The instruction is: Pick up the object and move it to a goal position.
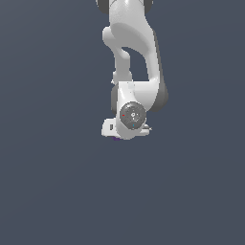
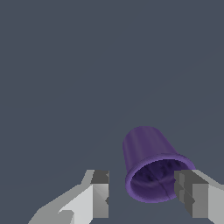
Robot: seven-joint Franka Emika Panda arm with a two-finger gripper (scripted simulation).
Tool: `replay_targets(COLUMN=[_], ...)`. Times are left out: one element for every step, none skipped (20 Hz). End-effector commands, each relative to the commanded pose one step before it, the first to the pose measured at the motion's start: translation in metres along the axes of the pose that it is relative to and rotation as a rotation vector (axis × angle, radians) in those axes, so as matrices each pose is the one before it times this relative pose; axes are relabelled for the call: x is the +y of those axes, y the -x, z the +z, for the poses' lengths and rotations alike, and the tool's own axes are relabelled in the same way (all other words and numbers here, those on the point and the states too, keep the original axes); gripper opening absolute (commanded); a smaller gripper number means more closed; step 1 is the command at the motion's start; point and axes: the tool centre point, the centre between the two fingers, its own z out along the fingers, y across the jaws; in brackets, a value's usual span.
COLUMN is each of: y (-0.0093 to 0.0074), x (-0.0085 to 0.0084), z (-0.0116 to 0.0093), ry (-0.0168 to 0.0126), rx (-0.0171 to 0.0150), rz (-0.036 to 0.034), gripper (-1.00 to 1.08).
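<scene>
Purple cup (image 2: 151, 168) lying between your spread fingers.

You are seeing the cup sitting on the grey floor (image 2: 65, 65), open rim facing the wrist camera, one fingertip (image 2: 188, 192) overlapping its rim; the gripper (image 2: 142, 194) is standing apart, not clamping it.

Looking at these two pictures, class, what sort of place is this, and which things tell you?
Probably a bare simulated test scene: a flat grey ground, one white robot arm, and a single purple cup lying between its open jaws.
</scene>
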Motion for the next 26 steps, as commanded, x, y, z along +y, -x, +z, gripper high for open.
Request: replay_targets(y=[0.00176,0.00067,0.0007,0.00072,0.00074,0.00076,0.00079,0.00082,0.00084,0.00086,0.00085,0.00082,0.0008,0.00077,0.00073,0.00069,0.00066,0.00061,0.00058,0.00052,0.00047,0.00041,0.00039,0.0003,0.00025,0.00022], x=[-0.00093,-0.00037,-0.00036,-0.00035,-0.00034,-0.00034,-0.00033,-0.00033,-0.00033,-0.00032,-0.00031,-0.00029,-0.00028,-0.00026,-0.00025,-0.00023,-0.00022,-0.00021,-0.00019,-0.00018,-0.00016,-0.00014,-0.00012,-0.00011,-0.00009,-0.00006], z=[0.00561,0.00217,0.00212,0.00208,0.00204,0.002,0.00196,0.00192,0.00189,0.00183,0.00171,0.0016,0.00148,0.00137,0.00126,0.00116,0.00105,0.00096,0.00086,0.00078,0.00069,0.00061,0.00051,0.00045,0.00036,0.00027], ry=[0.0145,0.00578,0.00585,0.0059,0.00596,0.00602,0.00606,0.00611,0.00615,0.00614,0.00589,0.0056,0.00529,0.00499,0.00468,0.00436,0.00404,0.00373,0.0034,0.00308,0.00276,0.00244,0.0021,0.00179,0.00146,0.00112], rx=[-0.05504,-0.02153,-0.02152,-0.02151,-0.02152,-0.02151,-0.0215,-0.02149,-0.0215,-0.02133,-0.02034,-0.01926,-0.01815,-0.01704,-0.01594,-0.01485,-0.01373,-0.01265,-0.01152,-0.01045,-0.00934,-0.00827,-0.0071,-0.00607,-0.00496,-0.0038], rz=[-0.00777,-0.00281,-0.00268,-0.00254,-0.0024,-0.00226,-0.00212,-0.00197,-0.00183,-0.00167,-0.00146,-0.00126,-0.00108,-0.00091,-0.00077,-0.00064,-0.00053,-0.00043,-0.00035,-0.00028,-0.00022,-0.00017,-0.00013,-0.00009,-0.00007,-0.00005], gripper=[0.28,0.28,0.28,0.28,0.28,0.28,0.28,0.28,0.28,0.28,0.28,0.28,0.28,0.28,0.28,0.28,0.28,0.28,0.28,0.28,0.28,0.28,0.28,0.28,0.28,0.28])
